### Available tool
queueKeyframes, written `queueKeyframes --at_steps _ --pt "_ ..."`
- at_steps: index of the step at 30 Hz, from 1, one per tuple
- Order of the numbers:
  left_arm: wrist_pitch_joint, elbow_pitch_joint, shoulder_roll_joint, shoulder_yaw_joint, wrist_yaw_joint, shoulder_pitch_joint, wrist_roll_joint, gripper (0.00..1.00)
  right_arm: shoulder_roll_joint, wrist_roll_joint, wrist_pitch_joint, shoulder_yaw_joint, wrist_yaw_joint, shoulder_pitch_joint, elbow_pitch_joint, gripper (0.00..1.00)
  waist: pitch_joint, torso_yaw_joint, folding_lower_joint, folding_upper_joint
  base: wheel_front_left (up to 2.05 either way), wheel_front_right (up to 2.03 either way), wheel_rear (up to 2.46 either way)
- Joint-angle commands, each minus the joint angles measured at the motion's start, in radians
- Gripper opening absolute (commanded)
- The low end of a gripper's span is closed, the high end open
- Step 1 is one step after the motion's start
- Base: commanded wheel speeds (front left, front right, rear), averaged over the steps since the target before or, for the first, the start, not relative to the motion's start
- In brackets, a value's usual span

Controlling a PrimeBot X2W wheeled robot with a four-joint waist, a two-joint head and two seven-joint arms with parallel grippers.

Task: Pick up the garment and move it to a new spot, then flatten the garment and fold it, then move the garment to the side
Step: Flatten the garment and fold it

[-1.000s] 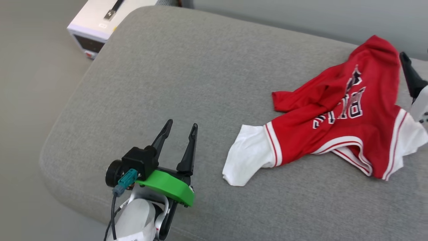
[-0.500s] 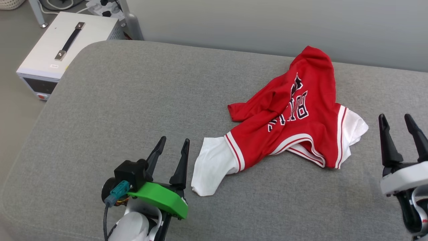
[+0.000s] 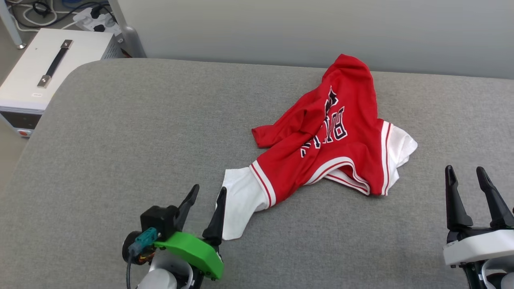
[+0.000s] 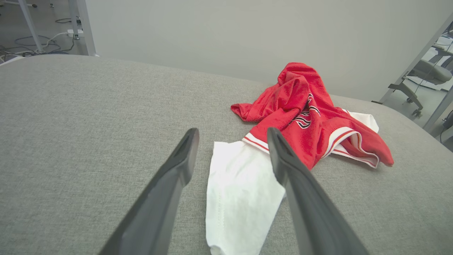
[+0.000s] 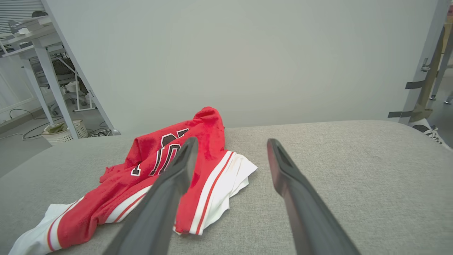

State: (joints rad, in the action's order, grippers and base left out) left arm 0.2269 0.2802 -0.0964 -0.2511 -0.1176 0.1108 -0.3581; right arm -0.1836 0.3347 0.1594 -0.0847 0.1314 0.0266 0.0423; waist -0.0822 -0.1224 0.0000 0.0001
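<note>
The garment (image 3: pixel 341 144), a red jersey with white sleeves and black lettering, lies crumpled on the grey cushion (image 3: pixel 140 132), right of centre. One white sleeve (image 3: pixel 239 202) stretches toward the near left. My left gripper (image 3: pixel 209 192) is open at the lower left, its right fingertip beside that sleeve's edge. In the left wrist view the garment (image 4: pixel 300 113) lies ahead and the sleeve (image 4: pixel 240 191) sits between the open fingers of my left gripper (image 4: pixel 231 132). My right gripper (image 3: pixel 465 171) is open at the lower right, clear of the cloth. The right wrist view shows the garment (image 5: pixel 159 184) left of my right gripper (image 5: pixel 230 141).
A white box with a black handle (image 3: pixel 44 76) stands on the floor past the cushion's left end, with cables behind it. A grey wall (image 3: pixel 321 28) runs along the cushion's far edge. Bare cushion stretches left of the garment.
The head camera has swung, so the whole scene has shifted left and down. The right gripper has come fully into the head view. The garment lies as before.
</note>
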Motion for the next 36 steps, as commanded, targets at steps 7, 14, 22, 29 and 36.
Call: queueKeyframes --at_steps 7,14,22,29,36 --pt "-0.308 -0.004 -0.043 -0.015 0.034 0.062 -0.036 1.0 -0.001 -0.021 -0.031 -0.003 -0.001 0.011 0.041 1.0 -0.046 0.055 0.0 -0.0001 0.0 0.0 0.0" --pt "-0.549 0.02 -0.083 -0.02 0.136 0.084 -0.011 1.0 -0.003 -0.022 -0.036 0.015 -0.001 -0.002 0.045 1.0 -0.099 0.098 0.0 -0.0001 0.0 0.0 0.0" --pt "-0.562 0.071 -0.078 -0.021 0.141 0.089 -0.028 1.0 -0.01 -0.022 -0.032 0.01 -0.001 -0.022 0.041 1.0 -0.15 0.119 0.0 -0.0001 0.0 0.0 0.0" --pt "-0.483 0.071 -0.096 -0.006 0.115 0.132 -0.034 0.0 -0.012 -0.028 -0.031 0.006 -0.001 -0.029 0.028 1.0 -0.156 0.112 0.0 -0.0001 0.0 0.0 0.0" --pt "-0.359 0.023 -0.154 0.087 0.116 0.206 -0.057 0.0 -0.004 -0.039 -0.041 0.005 -0.001 -0.03 0.011 1.0 -0.134 0.092 0.0 -0.0001 0.0 0.0 0.0"
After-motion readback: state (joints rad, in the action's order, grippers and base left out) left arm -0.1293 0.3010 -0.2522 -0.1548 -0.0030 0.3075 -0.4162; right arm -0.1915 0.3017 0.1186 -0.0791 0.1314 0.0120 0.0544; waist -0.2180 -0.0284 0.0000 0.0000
